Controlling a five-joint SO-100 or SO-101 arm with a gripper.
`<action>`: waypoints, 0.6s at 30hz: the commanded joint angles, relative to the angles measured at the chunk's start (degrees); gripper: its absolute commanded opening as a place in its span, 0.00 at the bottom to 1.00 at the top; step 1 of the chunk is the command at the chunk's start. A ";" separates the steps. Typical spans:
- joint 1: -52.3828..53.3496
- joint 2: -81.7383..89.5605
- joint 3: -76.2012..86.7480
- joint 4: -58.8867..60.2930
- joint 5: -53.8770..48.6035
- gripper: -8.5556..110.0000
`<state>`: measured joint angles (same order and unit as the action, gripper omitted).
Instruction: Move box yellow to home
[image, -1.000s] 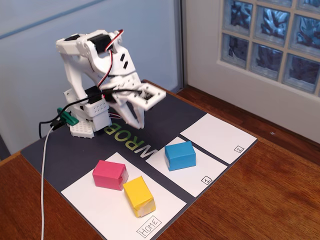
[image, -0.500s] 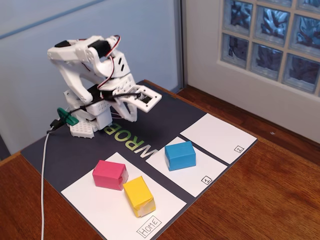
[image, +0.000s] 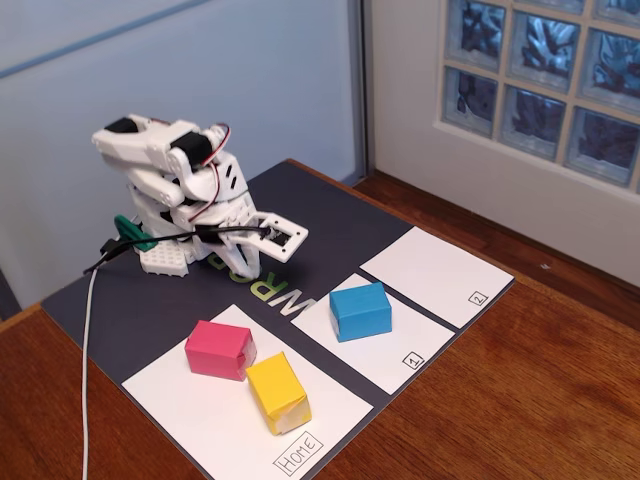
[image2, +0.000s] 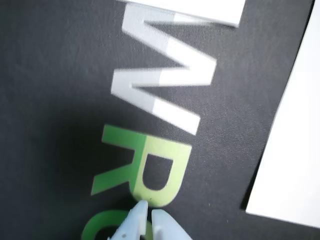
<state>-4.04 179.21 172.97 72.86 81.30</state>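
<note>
Fixed view showing yellow box sitting on the HOME sheet touching the pink block, wrist view showing only jaws nearly closing, empty, over mat lettering.

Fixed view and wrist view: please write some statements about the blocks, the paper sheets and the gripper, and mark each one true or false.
1. The yellow box lies on the sheet labelled Home. True.
2. The blue block lies on the sheet marked 2. False: it lies on the sheet marked 1; the sheet marked 2 carries nothing.
3. The pink block lies on the same sheet as the yellow box, beside it. True.
4. The gripper is holding the yellow box. False: its fingertips are nearly together with nothing between them, over the lettering on the dark mat.
5. The arm stands over the blue block. False: it is folded low near its base.
</note>
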 joint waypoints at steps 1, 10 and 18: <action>-0.26 2.81 1.14 3.60 -0.18 0.07; 0.18 11.60 1.14 10.11 3.25 0.07; 0.26 12.13 1.14 10.72 5.27 0.07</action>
<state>-4.22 188.44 174.02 80.07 86.57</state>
